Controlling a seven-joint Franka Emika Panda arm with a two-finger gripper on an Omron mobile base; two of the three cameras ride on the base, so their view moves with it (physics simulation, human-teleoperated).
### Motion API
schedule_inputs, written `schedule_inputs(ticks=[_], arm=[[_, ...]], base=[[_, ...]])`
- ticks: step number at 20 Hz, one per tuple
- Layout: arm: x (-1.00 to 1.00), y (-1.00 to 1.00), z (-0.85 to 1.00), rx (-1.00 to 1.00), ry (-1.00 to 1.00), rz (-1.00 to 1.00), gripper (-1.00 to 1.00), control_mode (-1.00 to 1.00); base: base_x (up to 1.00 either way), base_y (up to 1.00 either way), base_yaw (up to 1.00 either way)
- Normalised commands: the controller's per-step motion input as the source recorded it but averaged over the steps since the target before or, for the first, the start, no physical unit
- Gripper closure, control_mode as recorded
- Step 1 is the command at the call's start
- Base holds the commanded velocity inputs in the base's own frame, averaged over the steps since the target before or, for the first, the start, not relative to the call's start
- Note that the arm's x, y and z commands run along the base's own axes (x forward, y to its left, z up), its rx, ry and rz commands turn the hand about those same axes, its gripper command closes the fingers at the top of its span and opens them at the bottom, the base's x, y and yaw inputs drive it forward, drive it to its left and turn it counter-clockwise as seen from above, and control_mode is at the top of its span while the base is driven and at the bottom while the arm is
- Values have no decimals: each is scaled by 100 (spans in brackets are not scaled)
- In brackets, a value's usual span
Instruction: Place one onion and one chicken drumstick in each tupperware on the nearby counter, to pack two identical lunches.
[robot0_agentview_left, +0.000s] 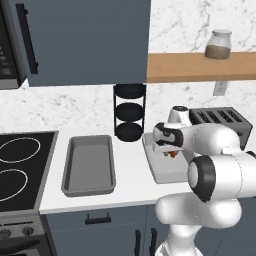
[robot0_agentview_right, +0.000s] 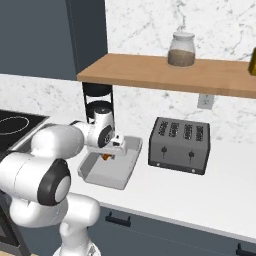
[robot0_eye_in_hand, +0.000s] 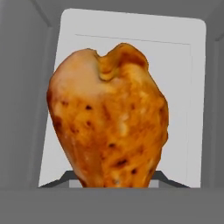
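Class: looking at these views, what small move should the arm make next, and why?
Probably lower a little and open the claw: it is shut on the drumstick, which hangs just above the floor of the right-hand tray.

The white counter (robot0_agentview_left: 130, 165) carries two grey tupperware trays: the left tray (robot0_agentview_left: 89, 165) beside the stove, the right tray (robot0_agentview_right: 109, 166) near the middle. A black round rack (robot0_agentview_left: 130, 112) stands far between them. The toaster (robot0_agentview_right: 180, 145) sits to the right.
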Motion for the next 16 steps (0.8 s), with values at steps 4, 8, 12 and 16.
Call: schedule_inputs(ticks=[4, 8, 12, 16], arm=[[14, 0, -52, 0, 0, 0, 100, -100], [18, 0, -33, 0, 0, 0, 100, -100], [31, 0, -13, 0, 0, 0, 100, -100], [34, 0, -12, 0, 0, 0, 100, -100]], base=[[0, 0, 0], [0, 0, 0], [0, 0, 0], [0, 0, 0]])
